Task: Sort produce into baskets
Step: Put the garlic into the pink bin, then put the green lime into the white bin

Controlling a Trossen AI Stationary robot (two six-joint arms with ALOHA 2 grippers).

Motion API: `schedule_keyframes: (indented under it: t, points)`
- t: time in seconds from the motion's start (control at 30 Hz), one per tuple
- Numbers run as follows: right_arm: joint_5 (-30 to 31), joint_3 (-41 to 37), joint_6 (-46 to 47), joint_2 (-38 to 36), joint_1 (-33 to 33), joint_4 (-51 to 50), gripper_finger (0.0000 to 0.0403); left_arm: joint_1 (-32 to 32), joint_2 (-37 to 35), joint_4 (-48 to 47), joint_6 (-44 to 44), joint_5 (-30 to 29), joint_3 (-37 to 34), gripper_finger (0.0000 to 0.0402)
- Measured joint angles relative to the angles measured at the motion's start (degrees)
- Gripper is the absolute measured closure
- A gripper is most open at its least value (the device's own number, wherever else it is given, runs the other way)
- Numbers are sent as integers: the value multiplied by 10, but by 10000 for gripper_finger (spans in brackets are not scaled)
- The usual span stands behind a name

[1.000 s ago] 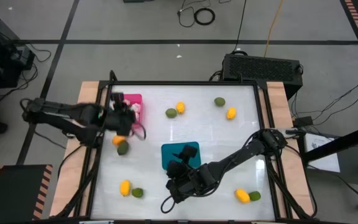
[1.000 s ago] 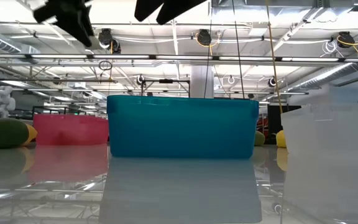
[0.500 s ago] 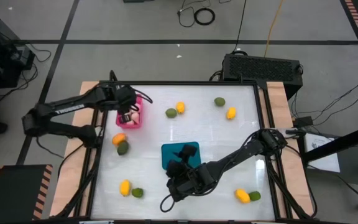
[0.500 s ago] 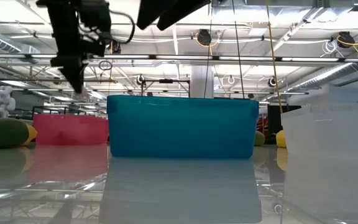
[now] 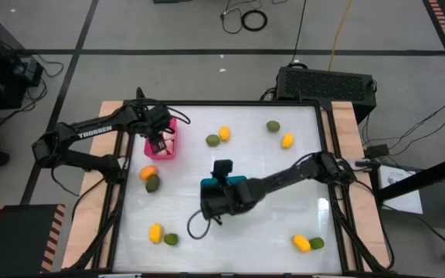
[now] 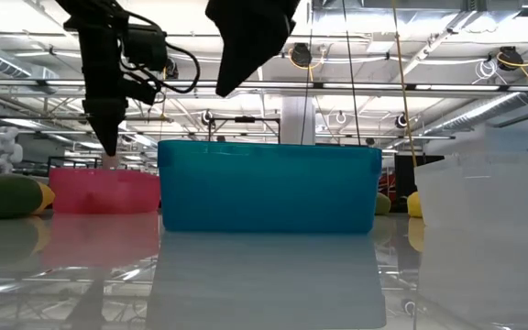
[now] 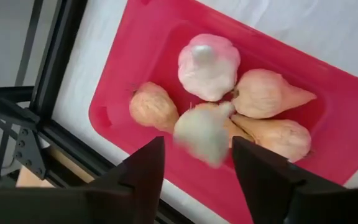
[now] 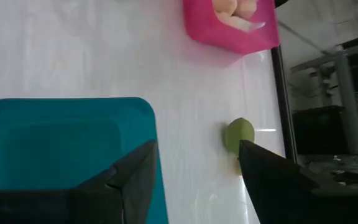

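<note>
Hovering over the pink basket (image 5: pixel 163 137) at the worktop's far left, the left pincer (image 7: pixel 194 163) is spread, a pale bulb (image 7: pixel 201 135) apparently dropping in; the right pincer (image 8: pixel 197 163), spread and empty over the teal basket (image 5: pixel 233 185), probably should fetch a green fruit (image 8: pixel 239 135) next.

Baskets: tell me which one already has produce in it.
The pink basket by the table's left edge, under the left end effector. It holds pale garlic and several tan, onion-like bulbs; the teal basket at the table's middle looks empty.
</note>
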Motion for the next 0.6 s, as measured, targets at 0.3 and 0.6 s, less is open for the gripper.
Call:
schedule_keyframes:
  t: [0.3,0.6]
  points:
    - [-6,0,8,0,-12,-23,184,0,-7,-12,-13,14,7,158]
    - [-165,16,53,-1,-2,-96,184,-24,-116,162,-60,157,-45,158]
